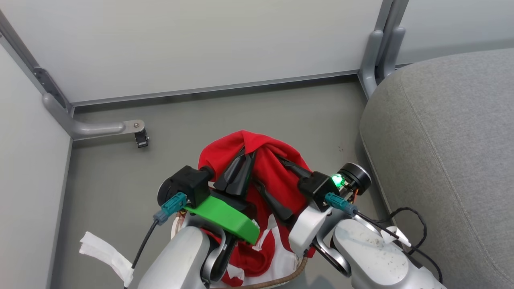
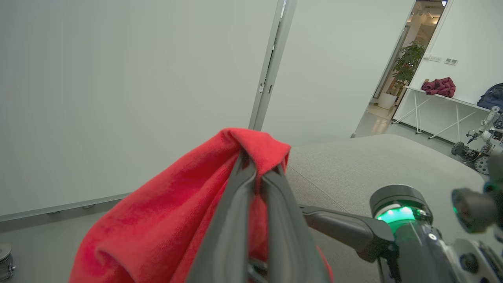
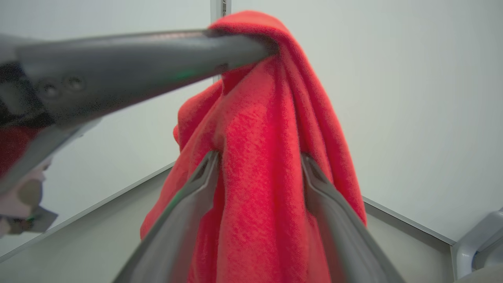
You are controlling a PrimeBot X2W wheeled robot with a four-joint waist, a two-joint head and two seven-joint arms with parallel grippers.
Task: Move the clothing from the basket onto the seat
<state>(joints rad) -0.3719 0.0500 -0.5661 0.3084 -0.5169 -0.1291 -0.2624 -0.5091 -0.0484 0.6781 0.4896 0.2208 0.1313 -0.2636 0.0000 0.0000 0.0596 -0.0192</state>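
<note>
— Red fleece, that plain garment (image 1: 261,152); the left claw (image 2: 260,165) has its fingers pinched shut on its top fold, and it hangs lifted over the basket (image 1: 287,277).
— And the right claw (image 3: 260,159)?
— Spread wide, one finger on each side of the hanging fold, not squeezing it as far as I can see.
— What lies in the basket?
— The jersey (image 1: 277,249) with white trim, down under both forearms.
— And the seat (image 1: 441,160)?
— Grey woven, off to the robot's right, apart from the garment; the right wrist, green light glowing, sits between them, and a black cable (image 1: 413,216) loops beside the cushion's edge.
— Around them?
— Grey floor (image 1: 281,112), white partition panels (image 1: 200,40) on grey metal posts, a foot with a small caster (image 1: 141,139), a white strip attached to the left arm's cable. Through a doorway, a potted plant (image 2: 408,63); beside the doorway, a white table (image 2: 463,101) carrying a maroon bundle (image 2: 439,86).
</note>
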